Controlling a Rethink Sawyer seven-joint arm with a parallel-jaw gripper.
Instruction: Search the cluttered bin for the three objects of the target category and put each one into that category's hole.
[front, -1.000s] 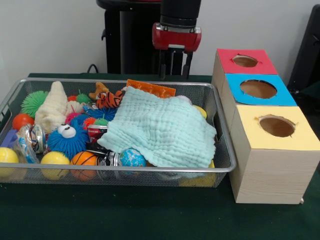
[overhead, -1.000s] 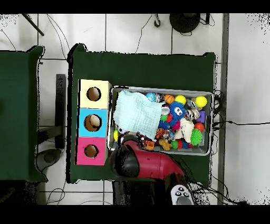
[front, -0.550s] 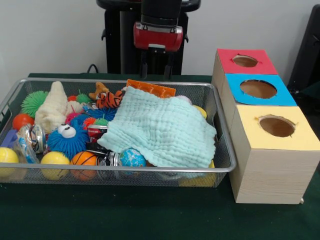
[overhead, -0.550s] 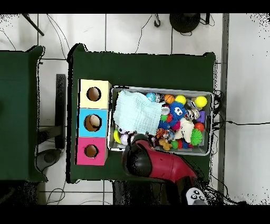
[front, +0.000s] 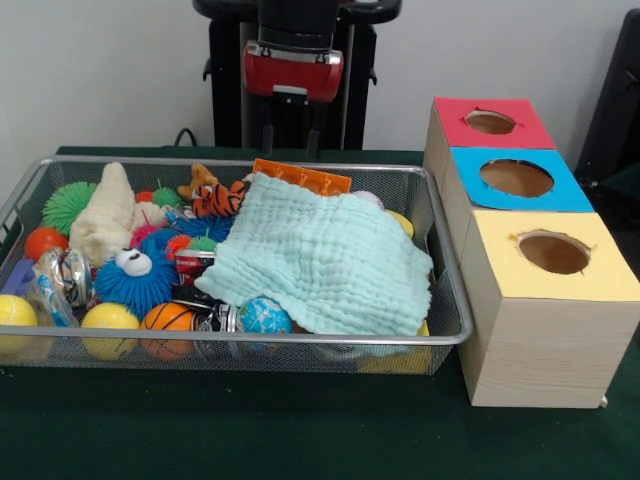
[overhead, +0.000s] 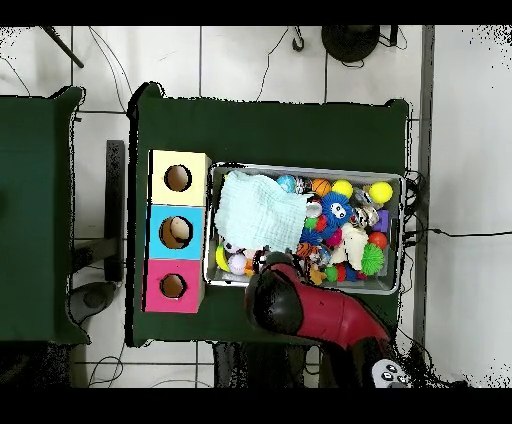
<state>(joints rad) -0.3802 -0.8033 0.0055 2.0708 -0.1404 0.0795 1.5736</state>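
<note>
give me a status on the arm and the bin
Tool open, empty, hanging over the bin's back rim. Nothing sorted yet; balls and toys in the bin. Pale green cloth covers the side nearest the boxes.

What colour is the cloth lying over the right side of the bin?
Pale mint green, with a crinkled, waffle-like texture. The cloth shows best in the front view, draped over the toys in the wire bin.

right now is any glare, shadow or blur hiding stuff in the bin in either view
Front view: even light, no glare on the wire bin; the pale green cloth, not shadow, hides what lies under it. Overhead view: the toys are small but can be told apart, and the red arm covers the bin's edge nearest the robot. The gripper reads dark against the black pedestal in the front view.
</note>
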